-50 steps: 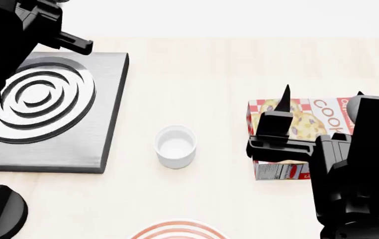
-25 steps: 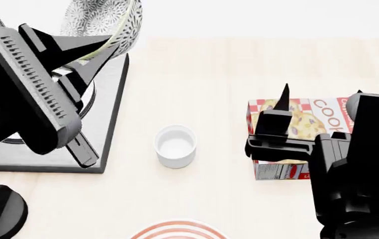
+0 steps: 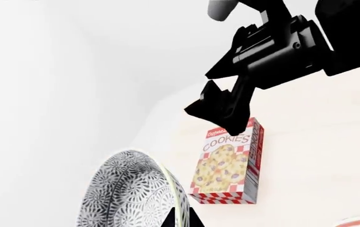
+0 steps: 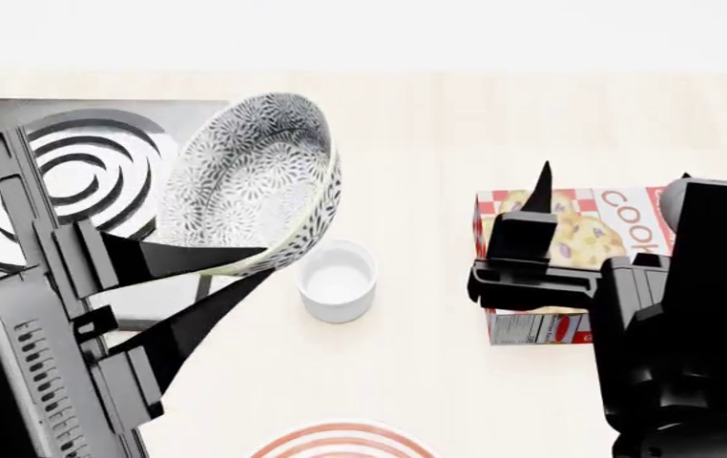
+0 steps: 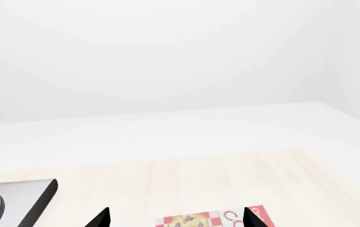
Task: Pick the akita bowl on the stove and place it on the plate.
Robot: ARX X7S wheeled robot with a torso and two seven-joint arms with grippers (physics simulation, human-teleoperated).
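akita bowl (image 4: 252,181): lifted off the stove (image 4: 84,172), tipped on its side, hanging over the stove's right edge and just above the white cup (image 4: 336,279)
left gripper (image 4: 230,262): jaws pinched on the bowl's rim, one finger inside, one outside on the pattern
right gripper (image 4: 531,205): parked over the cookie box (image 4: 568,258), holding nothing; in the right wrist view two finger tips stood apart, so jaws looked wide
plate (image 4: 344,441): only the top arc of the red rings showed at the near edge of the head view, well apart from the bowl
handling (judgement): rigid, ceramic-looking, probably light but glazed and slick; a rim pinch lets it swing, and it was already tilted. Grip deep on the wall, keep moves slow, level it before setting down
risk (judgement): could clip the cup on the way to the plate
hidden: most of the plate out of frame; bowl base and the inside finger contact blocked by the left arm; stove knob not visible; left wrist view showed only the bowl's outer wall
bench (image 4: 466,124): light wood, nothing else seen on it
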